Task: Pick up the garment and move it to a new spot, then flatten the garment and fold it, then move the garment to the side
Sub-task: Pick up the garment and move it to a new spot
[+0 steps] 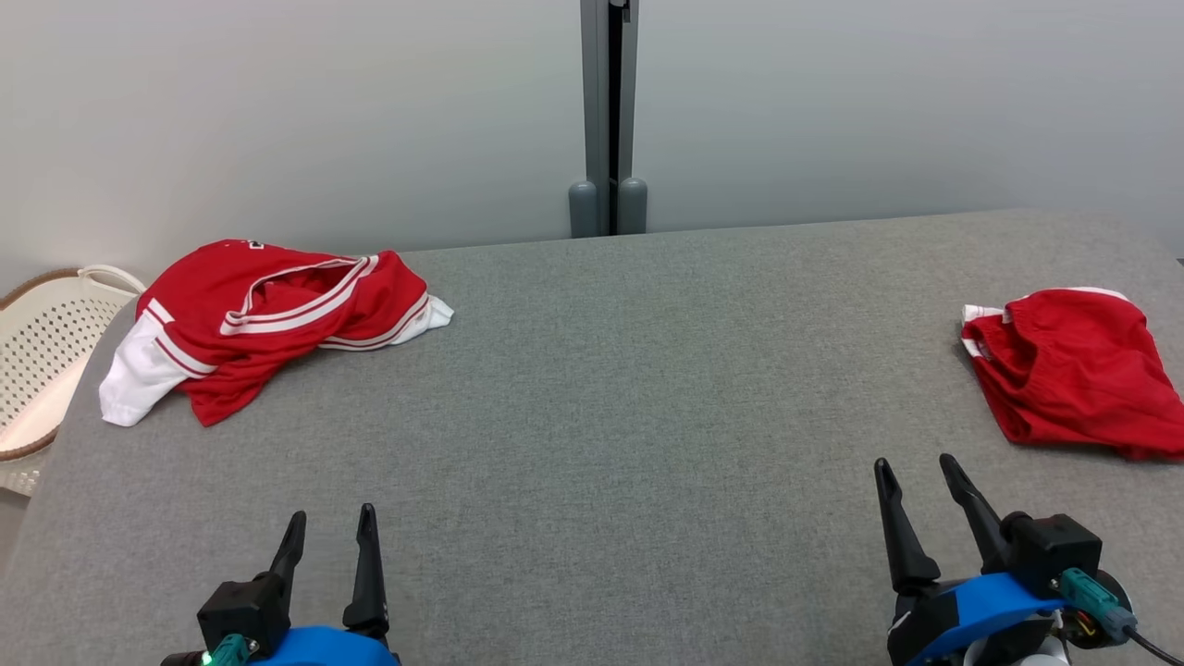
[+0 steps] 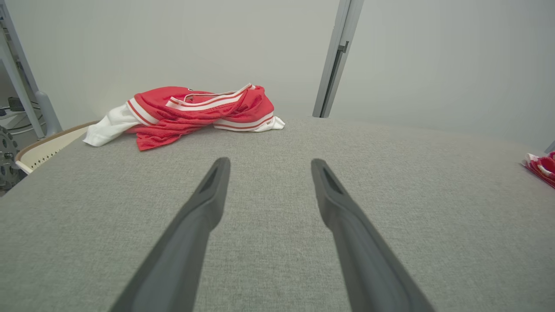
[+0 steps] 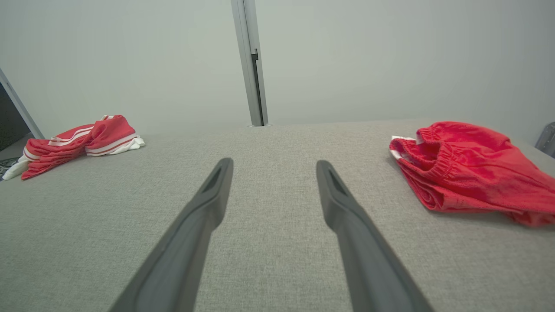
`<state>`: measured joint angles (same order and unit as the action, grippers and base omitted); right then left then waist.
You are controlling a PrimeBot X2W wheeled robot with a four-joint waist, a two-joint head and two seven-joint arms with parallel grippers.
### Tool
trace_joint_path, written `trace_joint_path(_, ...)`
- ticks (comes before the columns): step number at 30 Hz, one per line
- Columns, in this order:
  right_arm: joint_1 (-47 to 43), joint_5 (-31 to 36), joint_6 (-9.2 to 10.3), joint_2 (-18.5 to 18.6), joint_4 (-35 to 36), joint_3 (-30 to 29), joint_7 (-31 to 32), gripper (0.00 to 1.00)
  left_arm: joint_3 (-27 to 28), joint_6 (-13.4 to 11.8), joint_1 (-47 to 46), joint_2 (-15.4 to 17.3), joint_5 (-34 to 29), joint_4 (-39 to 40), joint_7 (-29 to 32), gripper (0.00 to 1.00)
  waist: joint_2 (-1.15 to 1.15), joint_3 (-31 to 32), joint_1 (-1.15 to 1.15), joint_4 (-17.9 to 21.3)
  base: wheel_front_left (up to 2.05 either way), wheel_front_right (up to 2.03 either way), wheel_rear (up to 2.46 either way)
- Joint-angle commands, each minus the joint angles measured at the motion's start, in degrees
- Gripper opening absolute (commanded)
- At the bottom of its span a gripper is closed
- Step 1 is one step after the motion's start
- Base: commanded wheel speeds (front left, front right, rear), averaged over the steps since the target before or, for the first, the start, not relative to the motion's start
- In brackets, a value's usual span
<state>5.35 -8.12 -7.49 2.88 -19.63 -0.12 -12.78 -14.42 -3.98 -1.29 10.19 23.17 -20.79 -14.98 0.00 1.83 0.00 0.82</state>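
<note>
Item: red jersey with white sleeves and striped trim, crumpled in a heap at the far left of the grey cloth-covered table, near a white basket that stands off the table's left edge. Handling, as judged: light, limp mesh cloth, not fragile. It will likely sag and bunch when lifted and may drag a little on the fabric top. Best hold: the striped collar or a shoulder, where the cloth lies doubled and raised. Second item: red shorts, loosely bundled at the far right. Left gripper: low at the near edge, fingers pointing away over bare table, spread wide and empty, well apart from the jersey. Right gripper: likewise low, spread and empty, near the shorts but not touching.
</note>
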Motion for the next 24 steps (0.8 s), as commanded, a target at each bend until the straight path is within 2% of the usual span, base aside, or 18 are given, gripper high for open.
trace_joint_path(1, -0.83, -0.09, -0.01, 0.03, 0.31, -0.16, -0.43, 1.00, 0.32, -0.10, -0.18, -0.01, -0.35, 0.51, -0.30, 1.00, 0.00, -0.21, 0.00, -0.45, 0.00, 0.00, 0.00)
trace_joint_path(5, -0.84, -0.15, -0.01, 0.02, 0.81, -0.27, -0.40, 1.00, 0.53, -0.04, -0.97, 0.00, -0.56, 1.54, -0.30, 1.00, 0.00, -0.70, 0.00, -2.41, 0.00, 0.00, 0.00)
trace_joint_path(8, -0.99, -0.15, -0.01, 0.01, 1.33, -0.36, -0.51, 1.00, 0.53, -0.01, -1.47, -0.11, -1.01, 2.41, -0.30, 1.00, 0.00, -1.21, 0.00, -5.54, 0.00, 0.00, 0.00)
trace_joint_path(18, 0.21, -0.57, -0.01, 0.04, 2.20, 0.18, -0.65, 1.00, 1.52, -0.53, -2.05, 0.53, -1.50, 4.74, -0.29, 1.00, 0.00, -3.12, 0.00, -20.54, 0.00, 0.00, 0.00)
trace_joint_path(24, 0.95, -0.38, -0.01, 0.06, 2.17, 0.90, -0.68, 1.00, 2.11, -0.69, -1.25, 0.40, -1.36, 5.29, -0.29, 1.00, 0.00, -3.39, 0.00, -26.89, 0.00, 0.00, 0.00)
